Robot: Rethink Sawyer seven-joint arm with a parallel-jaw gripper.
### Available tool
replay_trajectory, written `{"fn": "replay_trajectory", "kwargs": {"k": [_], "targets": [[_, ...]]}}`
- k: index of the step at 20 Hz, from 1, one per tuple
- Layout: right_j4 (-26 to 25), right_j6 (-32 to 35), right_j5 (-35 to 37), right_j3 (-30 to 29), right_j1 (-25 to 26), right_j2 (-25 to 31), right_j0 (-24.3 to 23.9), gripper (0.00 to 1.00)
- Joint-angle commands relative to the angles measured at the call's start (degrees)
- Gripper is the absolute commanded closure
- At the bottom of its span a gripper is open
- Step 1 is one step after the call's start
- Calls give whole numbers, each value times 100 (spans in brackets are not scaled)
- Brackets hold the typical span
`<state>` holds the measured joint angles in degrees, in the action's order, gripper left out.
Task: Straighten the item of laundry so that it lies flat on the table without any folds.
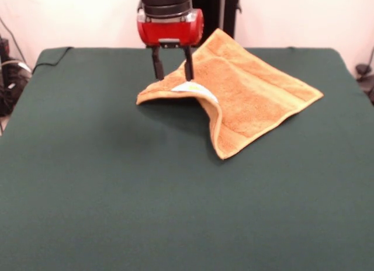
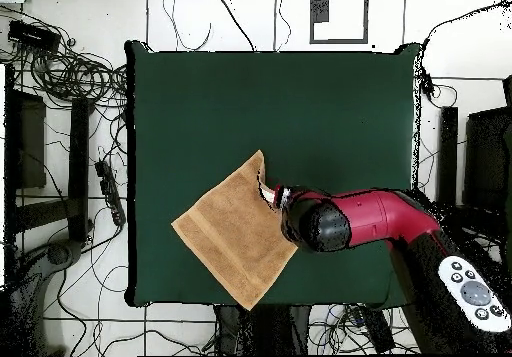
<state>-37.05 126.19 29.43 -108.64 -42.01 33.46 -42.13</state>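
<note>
Tabletop (image 1: 117, 212): dark green cloth, bare across the whole stretch on the camera's side of the towel in the front view.

Towel (image 1: 257, 101): orange-tan terry, lying just beside and beneath the gripper, spreading away from it toward the right of the front view. In the overhead view the towel (image 2: 232, 235) sits as a diamond, corners pointing roughly along the tabletop's (image 2: 270, 103) edges rather than its sides squared to them; its long diagonal runs from the top corner down to the corner near the robot-side tabletop edge. Most of the cloth lies flat. The corner at the gripper is raised off the tabletop, and the hem running from it toward the camera stands up in a curled ridge with shadow beneath. A woven border band runs parallel to the right-hand edges. A small white label (image 1: 193, 87) shows at the lifted edge, directly below the gripper's tips.

Gripper (image 1: 173, 77): two dark fingers (image 1: 158, 65) pointing straight down from the red head, wide open above the towel's raised edge. In the overhead view the gripper (image 2: 275, 195) meets the towel's right-hand corner.
</note>
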Motion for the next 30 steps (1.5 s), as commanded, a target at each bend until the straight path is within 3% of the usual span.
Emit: {"fn": "replay_trajectory", "kwargs": {"k": [1,22,30], "targets": [[-297,-809,-14,-797,-24,354,157,0],[-871,-416,-641,-1028,210,107,71,0],[-1071,-617,-614,-749,486,157,-66,0]]}}
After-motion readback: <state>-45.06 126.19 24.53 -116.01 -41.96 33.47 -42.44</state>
